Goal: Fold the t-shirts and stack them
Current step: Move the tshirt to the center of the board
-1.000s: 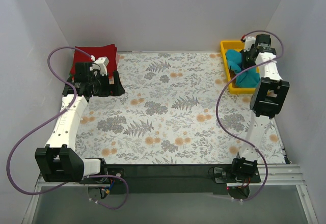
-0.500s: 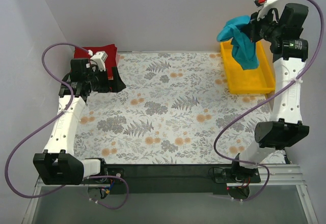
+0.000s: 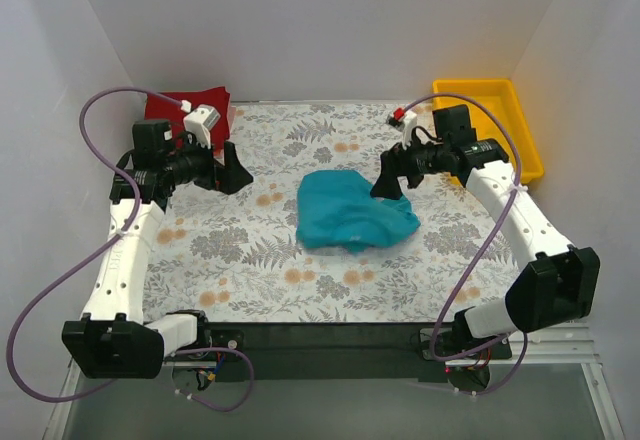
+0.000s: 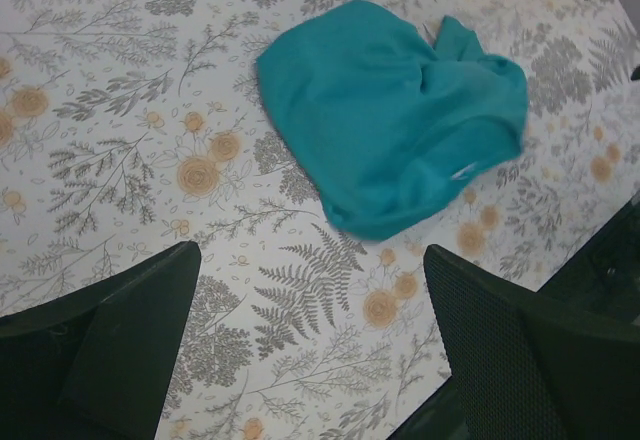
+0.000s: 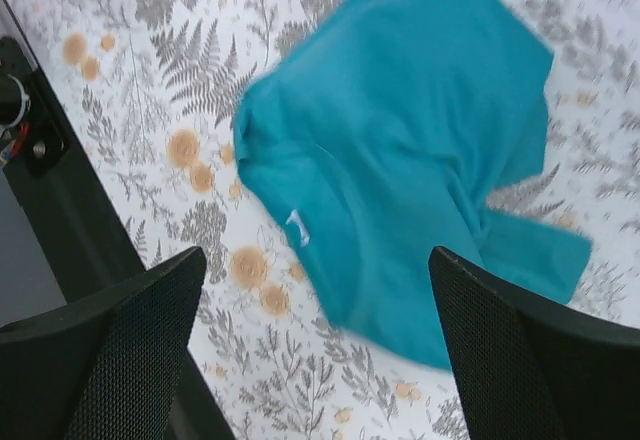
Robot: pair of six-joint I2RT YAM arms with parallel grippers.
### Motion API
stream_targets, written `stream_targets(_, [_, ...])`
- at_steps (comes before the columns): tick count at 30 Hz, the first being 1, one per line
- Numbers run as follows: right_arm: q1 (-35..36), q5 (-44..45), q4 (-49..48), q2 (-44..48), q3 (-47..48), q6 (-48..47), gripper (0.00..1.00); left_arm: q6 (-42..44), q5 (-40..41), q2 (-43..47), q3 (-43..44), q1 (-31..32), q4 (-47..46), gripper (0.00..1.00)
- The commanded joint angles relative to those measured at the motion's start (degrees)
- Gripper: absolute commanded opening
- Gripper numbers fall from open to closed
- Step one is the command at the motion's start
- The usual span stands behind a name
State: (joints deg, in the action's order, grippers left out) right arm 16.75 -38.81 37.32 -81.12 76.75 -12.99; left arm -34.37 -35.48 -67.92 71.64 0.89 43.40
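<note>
A teal-blue t-shirt (image 3: 352,212) lies crumpled in a heap on the middle of the floral table; it also shows as the teal-blue t-shirt (image 4: 395,130) in the left wrist view and the teal-blue t-shirt (image 5: 415,150) in the right wrist view. My right gripper (image 3: 388,182) hovers open over the right part of the heap, nothing between its fingers (image 5: 520,360). My left gripper (image 3: 232,168) is open over the table's left side, well apart from the shirt. A folded dark red t-shirt (image 3: 170,108) rests at the far left corner behind the left arm.
A yellow plastic tray (image 3: 505,110) stands at the far right corner, with nothing showing in it. White walls close in the back and both sides. The black front edge of the table (image 3: 330,335) runs between the arm bases.
The right arm lifted the teal shirt out of the yellow tray, carried it left and let it drop on the table's middle; its jaws went from shut to open. The left gripper shifted slightly right.
</note>
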Motion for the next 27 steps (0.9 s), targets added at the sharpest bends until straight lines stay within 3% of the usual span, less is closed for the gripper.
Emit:
stream_targets(1, [-1.55,-0.67,3.19,4.21,-1.86,-5.61,0.98,12.53,-10.82,4.72,-2.37,0.08,2.65,0.95])
stream_targets(5, [-1.55,10.55,8.29,6.23,-8.71,-14.13,0.94,20.47,-14.08,6.31,-9.47,0.61,3.1,0.93])
stream_targets(8, [-1.64,15.59,10.05,6.85,-15.91,-20.02,0.82,27.13,-15.67,5.7,-13.7,2.36,2.75,0.85])
stream_targets(13, [-1.64,16.66,9.88,9.75,-23.48,-26.37,0.58,33.75,-9.63,4.46,-22.58,11.75,-3.13,0.71])
stream_targets(16, [-1.2,16.83,9.0,9.58,-25.77,-29.01,0.51,37.79,-4.96,3.85,-26.18,19.14,-8.32,0.66])
stream_targets(23, [2.58,21.84,-2.68,10.72,-32.45,-32.35,0.51,43.24,3.3,-1.86,-31.81,31.35,-17.02,0.65])
stream_targets(27, [4.77,23.42,-10.06,10.9,-36.58,-35.87,0.52,44.56,4.98,-4.67,-34.19,33.22,-23.77,0.68])
